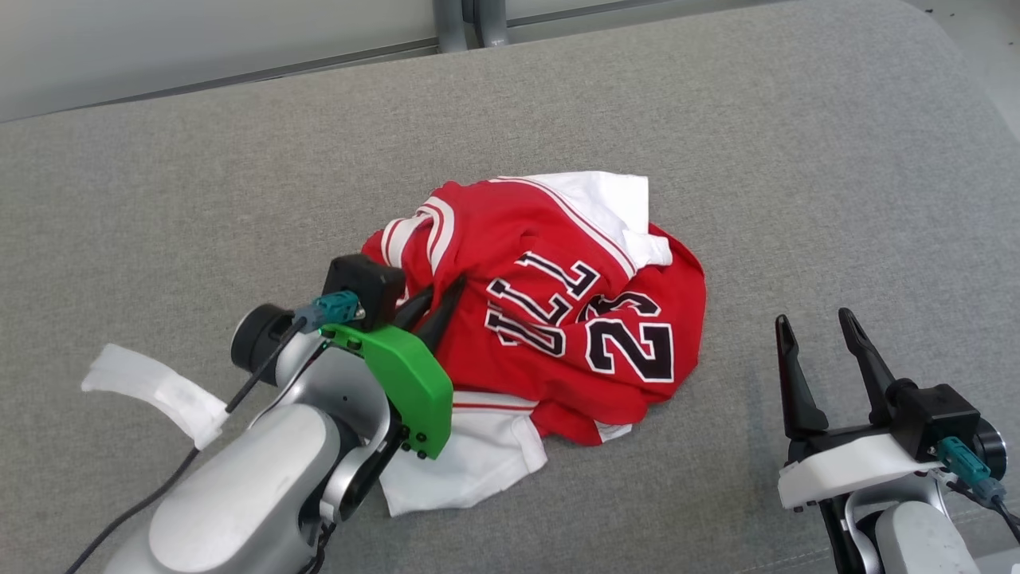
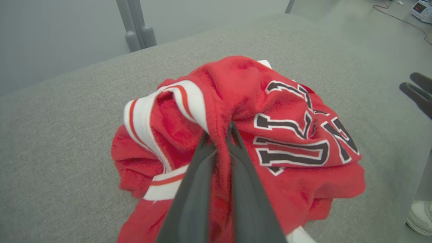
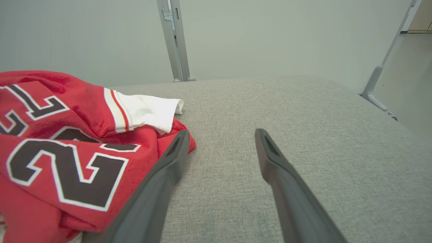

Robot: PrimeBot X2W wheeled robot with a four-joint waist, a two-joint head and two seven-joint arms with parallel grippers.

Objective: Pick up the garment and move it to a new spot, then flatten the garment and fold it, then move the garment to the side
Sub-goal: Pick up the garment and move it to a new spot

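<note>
The garment [image 1: 558, 319] is a crumpled red jersey of soft, slightly fuzzy cloth, lying in a rounded heap at the centre of the head view on a tabletop [image 1: 797, 159] covered in grey woven fabric. It has white sleeves, white bands with red stripes, and black block numerals outlined in white. The left gripper [image 1: 446, 287], at the lower left of that view under a glossy green plastic bracket [image 1: 402, 383], reaches into the heap's left edge. In the left wrist view the left gripper [image 2: 218, 131] has its two tapered dark fingers nearly together, pinching a raised fold of red cloth beside a white striped band. That view also catches a white shoe [image 2: 420, 216] at its lower right. The right gripper [image 1: 814, 317] stands at the lower right, apart from the jersey. The right wrist view shows its fingers spread wide and holding nothing, the left one beside the garment's hem, with a grey metal post [image 3: 175, 40] behind.
</note>
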